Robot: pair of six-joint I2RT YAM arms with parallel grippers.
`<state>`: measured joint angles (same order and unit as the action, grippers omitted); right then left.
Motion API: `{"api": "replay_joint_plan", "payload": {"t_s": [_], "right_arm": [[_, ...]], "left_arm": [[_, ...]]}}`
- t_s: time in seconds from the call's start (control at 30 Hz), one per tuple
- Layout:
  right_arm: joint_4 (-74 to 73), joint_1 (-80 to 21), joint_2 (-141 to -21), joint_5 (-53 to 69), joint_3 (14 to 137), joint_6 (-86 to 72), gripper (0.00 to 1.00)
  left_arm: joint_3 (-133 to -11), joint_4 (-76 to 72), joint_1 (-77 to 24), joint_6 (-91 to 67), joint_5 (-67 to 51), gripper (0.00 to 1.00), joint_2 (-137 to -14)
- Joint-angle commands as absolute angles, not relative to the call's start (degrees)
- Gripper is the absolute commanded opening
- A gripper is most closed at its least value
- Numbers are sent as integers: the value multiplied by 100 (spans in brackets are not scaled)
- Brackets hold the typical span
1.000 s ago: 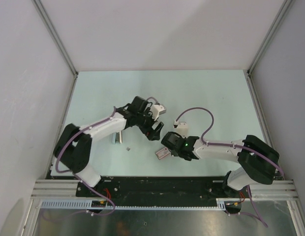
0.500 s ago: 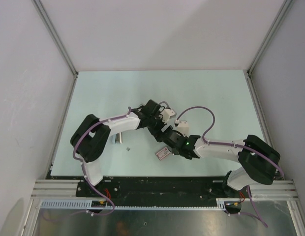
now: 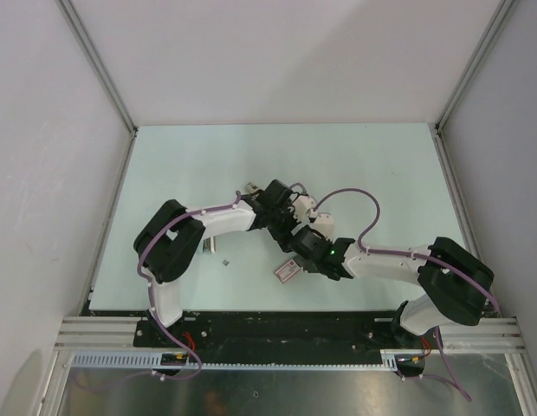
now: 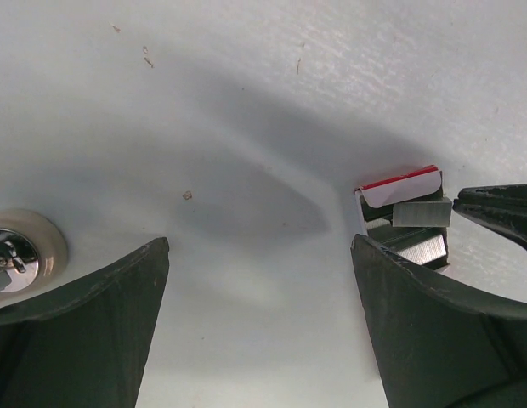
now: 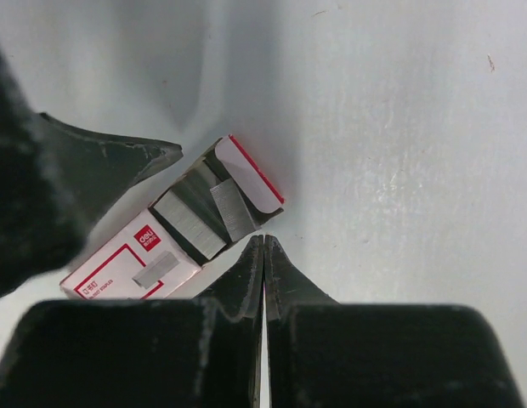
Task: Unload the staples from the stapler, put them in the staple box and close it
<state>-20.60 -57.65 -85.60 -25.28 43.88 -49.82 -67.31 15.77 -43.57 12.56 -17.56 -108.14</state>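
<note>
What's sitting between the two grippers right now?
The open staple box, shown in the right wrist view: a finger of the open left gripper on one side, the shut right gripper on the other.

The small box point(image 5: 119, 263) is white with red lines. The strips point(image 5: 189, 223) inside are silver-grey. The table point(image 3: 208, 165) is pale green. The left gripper point(image 4: 257, 255) and right gripper point(image 5: 263, 246) are black.

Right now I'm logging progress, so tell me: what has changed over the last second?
The left arm swung rightward, bringing its open, empty left hand up beside the staple box, close to the right hand. Nothing was taken hold of or let go. The box stayed where it lay, flap open, and the right hand stayed shut at its edge, hardly shifting.
</note>
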Motion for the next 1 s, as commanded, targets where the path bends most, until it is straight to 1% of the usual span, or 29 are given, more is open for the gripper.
{"api": "replay_joint_plan", "payload": {"t_s": [0.0,0.33,0.97], "right_arm": [[-1834,-5693,-8599,-2512,4334,-4875,0],[-1679,-5632,-8617,-2510,4333,-4814,0],[-1200,-5699,-8404,-2850,4302,-4793,0]], "left_arm": [[-6876,1518,-4432,1471,-1894,93,-10873],[-6569,1557,-4681,1630,-2193,93,-10685],[-6645,1800,-4893,1762,-2475,92,-10683]]}}
